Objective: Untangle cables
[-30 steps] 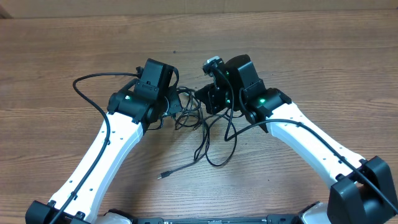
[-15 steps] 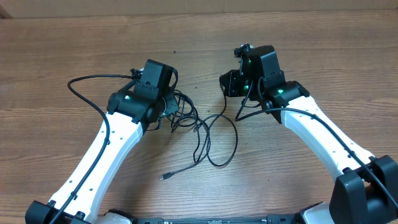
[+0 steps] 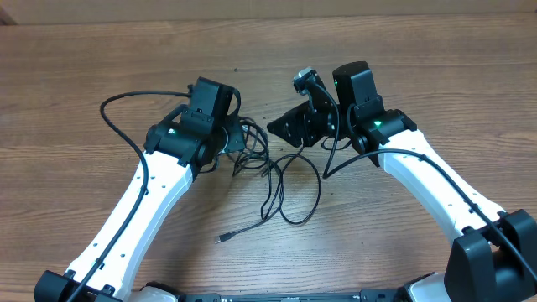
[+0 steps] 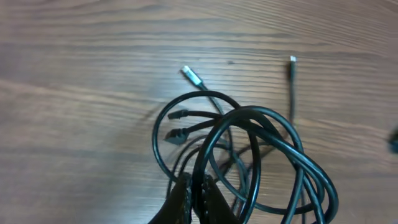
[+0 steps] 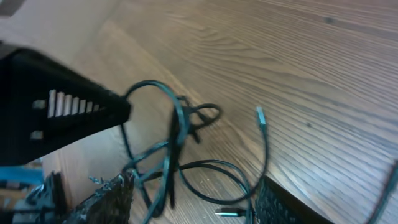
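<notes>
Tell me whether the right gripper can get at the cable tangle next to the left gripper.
Probably yes. The right gripper is open and sits just beside the cables, nothing between them; the left gripper pinches them from the opposite side.

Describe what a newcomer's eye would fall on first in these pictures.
The knotted bundle of thin black cables at the middle of the wooden table draws the eye first, with one loose plug end trailing toward the near edge. The left end effector is pinched shut on the tangle, while the right end effector stands open just beside it.
</notes>
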Controlling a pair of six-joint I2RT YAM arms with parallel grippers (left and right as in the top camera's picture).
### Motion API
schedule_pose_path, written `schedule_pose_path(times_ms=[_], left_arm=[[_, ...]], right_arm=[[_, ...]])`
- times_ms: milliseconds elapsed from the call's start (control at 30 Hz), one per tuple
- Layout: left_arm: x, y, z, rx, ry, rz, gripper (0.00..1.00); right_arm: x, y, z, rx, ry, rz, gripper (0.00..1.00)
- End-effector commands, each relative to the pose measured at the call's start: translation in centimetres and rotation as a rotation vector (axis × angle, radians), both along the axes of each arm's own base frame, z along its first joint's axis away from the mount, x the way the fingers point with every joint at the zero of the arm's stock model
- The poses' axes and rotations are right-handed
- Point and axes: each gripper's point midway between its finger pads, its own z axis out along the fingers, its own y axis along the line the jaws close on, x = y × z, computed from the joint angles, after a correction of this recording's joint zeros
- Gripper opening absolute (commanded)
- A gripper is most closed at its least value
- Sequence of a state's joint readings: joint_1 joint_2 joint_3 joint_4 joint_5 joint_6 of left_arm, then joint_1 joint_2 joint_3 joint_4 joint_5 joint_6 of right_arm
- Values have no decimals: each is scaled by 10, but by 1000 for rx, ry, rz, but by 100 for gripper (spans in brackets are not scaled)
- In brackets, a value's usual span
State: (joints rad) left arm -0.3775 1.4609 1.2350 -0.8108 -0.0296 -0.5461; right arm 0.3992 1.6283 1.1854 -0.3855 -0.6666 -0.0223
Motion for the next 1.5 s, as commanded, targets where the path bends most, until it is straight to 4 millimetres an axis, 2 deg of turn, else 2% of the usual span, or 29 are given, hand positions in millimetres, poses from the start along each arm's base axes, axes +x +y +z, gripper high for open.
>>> schedule_pose_path(times_ms=[0,67,167,233,400,500,600,900,1400,1467], left_arm=[[1,-12,6,-27,-18,-97,4],[2,-12,6,-28,-21,-97,4],[2,-12,6,-28,-21,-97,4],[2,-13,7,-34,-19,-101,4],[1,-15,7,-45,-19,-107,4],[2,-16,7,-46,-19,-107,4],[1,-18,8,-59,-19,-114,4],[2,-20,8,-66,-21,-118,4],[4,-21,10,-74,-33,-112,4],[5,-21,11,-76,-37,-113,4]], right_arm=[[-10,11,5,22,-42,92,61],[-12,14,5,21,-48,104,59],[-16,18,4,13,-56,120,50],[-17,18,2,-1,-53,116,32],[-17,18,-3,-28,-47,104,26],[-18,18,-3,-28,-47,105,25],[-18,19,-3,-28,-47,107,32],[-18,19,-4,-28,-45,108,31],[-19,20,-13,-39,-20,112,19],[-21,21,-14,-41,-17,116,13]])
